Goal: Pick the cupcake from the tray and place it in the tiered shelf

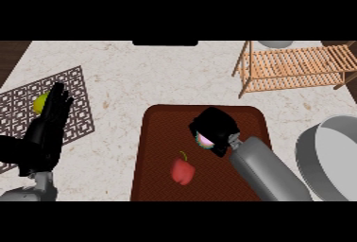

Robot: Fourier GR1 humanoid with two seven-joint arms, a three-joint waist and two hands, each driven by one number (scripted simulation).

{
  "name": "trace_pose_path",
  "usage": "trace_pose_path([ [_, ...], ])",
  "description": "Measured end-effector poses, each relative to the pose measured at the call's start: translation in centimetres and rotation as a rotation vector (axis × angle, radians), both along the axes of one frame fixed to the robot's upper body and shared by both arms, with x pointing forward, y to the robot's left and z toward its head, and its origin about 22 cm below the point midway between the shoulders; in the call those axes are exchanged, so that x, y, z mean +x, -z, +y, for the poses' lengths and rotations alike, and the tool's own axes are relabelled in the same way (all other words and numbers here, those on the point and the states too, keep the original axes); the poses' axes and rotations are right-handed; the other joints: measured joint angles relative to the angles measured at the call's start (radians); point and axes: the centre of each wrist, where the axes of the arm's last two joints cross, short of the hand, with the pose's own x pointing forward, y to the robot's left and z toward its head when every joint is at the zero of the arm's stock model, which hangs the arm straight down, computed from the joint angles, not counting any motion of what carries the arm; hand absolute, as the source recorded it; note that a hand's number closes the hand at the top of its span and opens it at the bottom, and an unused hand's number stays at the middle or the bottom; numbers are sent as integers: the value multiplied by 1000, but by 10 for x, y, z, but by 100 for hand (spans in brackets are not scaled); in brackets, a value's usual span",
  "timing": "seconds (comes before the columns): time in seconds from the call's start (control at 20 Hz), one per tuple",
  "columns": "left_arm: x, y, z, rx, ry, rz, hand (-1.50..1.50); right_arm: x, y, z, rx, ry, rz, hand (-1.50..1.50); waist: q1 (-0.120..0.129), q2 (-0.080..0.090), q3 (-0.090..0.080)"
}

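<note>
A dark red-brown tray (pixel 157 142) lies on the marble counter in the middle of the head view. Over its upper right part my right hand (pixel 215 125) is curled round the cupcake (pixel 204 140), of which only a pale pink and green edge shows under the fingers. The wooden tiered shelf (pixel 296 66) stands at the back right, well apart from the hand. My left hand (pixel 54 111) rests open at the left, fingers pointing up, over a patterned mat.
A red pepper-like fruit (pixel 182 171) lies on the tray's lower middle. A yellow-green fruit (pixel 42 101) sits on the lattice mat (pixel 77 94) behind the left hand. A large grey bowl (pixel 331 156) fills the right edge. A grey dish (pixel 275 44) shows behind the shelf.
</note>
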Motion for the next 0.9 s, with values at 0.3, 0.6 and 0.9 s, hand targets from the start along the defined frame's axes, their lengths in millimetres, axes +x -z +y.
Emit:
trace_pose_path([
  [0.3,2,2,5,7,-10,0,0,2,5,-23,46,91,-50,150,-13,-1,0],
  [0.6,-2,1,11,4,-42,1,0,-7,16,-116,125,516,-12,150,-46,-8,0],
  [0.9,1,4,16,6,-39,3,0,-41,-20,-152,281,662,-7,150,-44,-7,-1],
])
